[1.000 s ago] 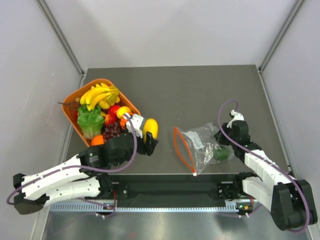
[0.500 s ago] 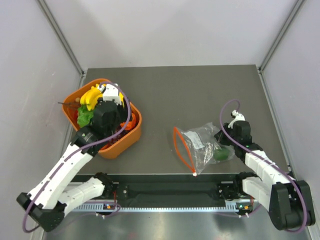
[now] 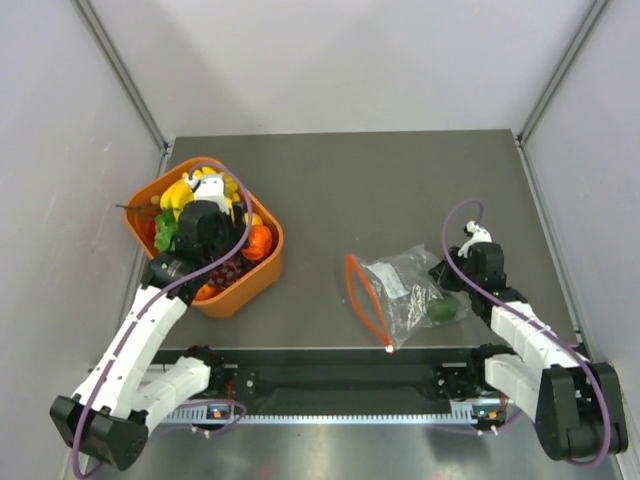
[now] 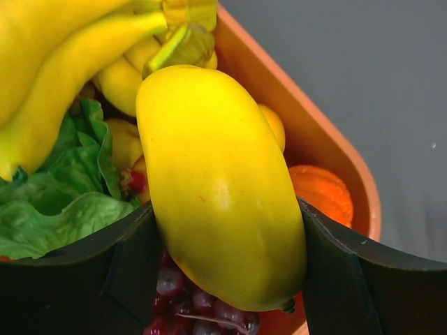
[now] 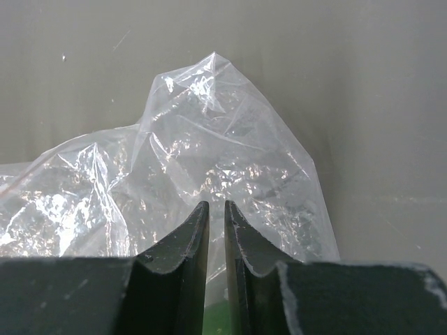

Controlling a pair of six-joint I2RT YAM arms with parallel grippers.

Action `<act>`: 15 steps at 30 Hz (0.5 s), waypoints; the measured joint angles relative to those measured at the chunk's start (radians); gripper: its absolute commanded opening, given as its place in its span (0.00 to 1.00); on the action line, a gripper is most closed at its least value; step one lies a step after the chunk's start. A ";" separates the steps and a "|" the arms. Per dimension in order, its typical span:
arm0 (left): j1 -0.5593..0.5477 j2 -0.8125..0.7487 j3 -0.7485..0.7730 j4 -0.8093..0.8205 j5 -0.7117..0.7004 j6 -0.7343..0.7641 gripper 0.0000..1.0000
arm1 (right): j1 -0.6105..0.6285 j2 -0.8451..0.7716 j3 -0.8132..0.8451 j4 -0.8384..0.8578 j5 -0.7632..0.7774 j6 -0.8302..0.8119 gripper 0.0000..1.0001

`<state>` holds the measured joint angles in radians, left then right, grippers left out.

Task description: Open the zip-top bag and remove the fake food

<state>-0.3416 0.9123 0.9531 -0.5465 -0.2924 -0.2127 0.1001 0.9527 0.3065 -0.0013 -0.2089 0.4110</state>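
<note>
1. the zip-top bag (image 3: 405,285) lies on the right half of the bench (image 3: 400,180), long axis left-right, with its zip strip (image 3: 362,295) mouth pointing left.
2. a green fruit (image 3: 443,310) sits inside at the closed right end.
3. the right claw (image 5: 216,207) pinches that end's plastic.
4. the left claw (image 4: 227,227) grips a yellow fruit (image 4: 216,174) over the orange basket (image 3: 262,282), which holds bananas (image 3: 178,192), lettuce (image 3: 165,228) and grapes (image 3: 228,270).

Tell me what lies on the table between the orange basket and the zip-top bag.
Nothing. In the top external view, only bare grey table separates the orange basket from the zip-top bag.
</note>
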 measured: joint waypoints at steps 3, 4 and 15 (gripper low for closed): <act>0.002 -0.014 -0.030 -0.008 0.000 -0.002 0.21 | 0.000 0.000 0.000 0.002 -0.003 0.000 0.15; 0.002 -0.020 -0.037 -0.008 -0.001 -0.002 0.31 | -0.001 0.000 0.000 0.002 -0.004 0.000 0.15; 0.003 -0.043 -0.051 -0.009 -0.019 -0.005 0.99 | -0.005 0.000 0.000 0.002 -0.017 0.000 0.15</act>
<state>-0.3386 0.8692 0.9020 -0.5552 -0.3119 -0.2176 0.0952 0.9527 0.3065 0.0006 -0.2260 0.4107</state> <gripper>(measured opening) 0.983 0.153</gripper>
